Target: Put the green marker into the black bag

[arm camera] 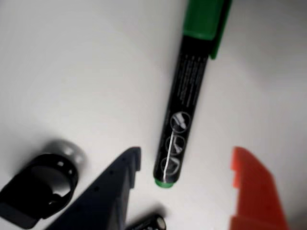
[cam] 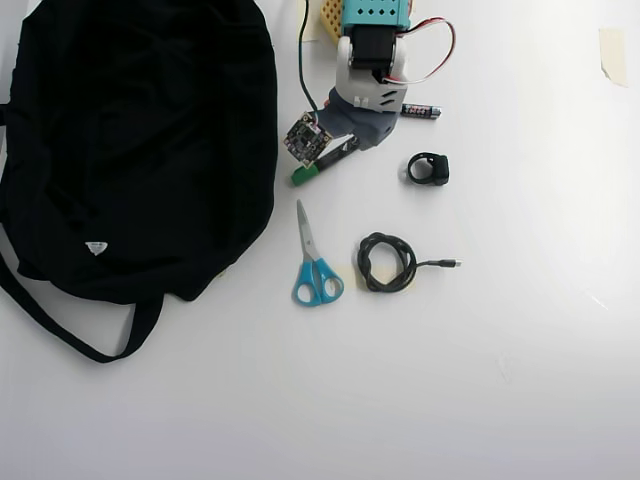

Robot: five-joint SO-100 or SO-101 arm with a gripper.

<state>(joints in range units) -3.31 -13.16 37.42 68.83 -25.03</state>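
Observation:
The green marker [arm camera: 184, 91] lies on the white table, with a black printed barrel, a green cap at the top of the wrist view and a green end near the bottom. My gripper [arm camera: 186, 155] is open. Its dark blue finger [arm camera: 112, 187] is left of the marker's end and its orange finger [arm camera: 254, 191] right of it, neither touching. In the overhead view the marker's green cap [cam: 305, 174] and part of its black barrel poke out from under the arm [cam: 365, 95]. The black bag [cam: 140, 150] with its white tag [cam: 95, 247] lies flat just left of the cap.
A black ring-shaped part [arm camera: 41, 184] [cam: 428, 168] and a small black battery [arm camera: 149, 224] [cam: 420, 111] lie close to the gripper. Blue-handled scissors [cam: 317, 278] and a coiled black cable [cam: 386, 262] lie below the arm in the overhead view. The bag's straps [cam: 70, 335] trail at lower left.

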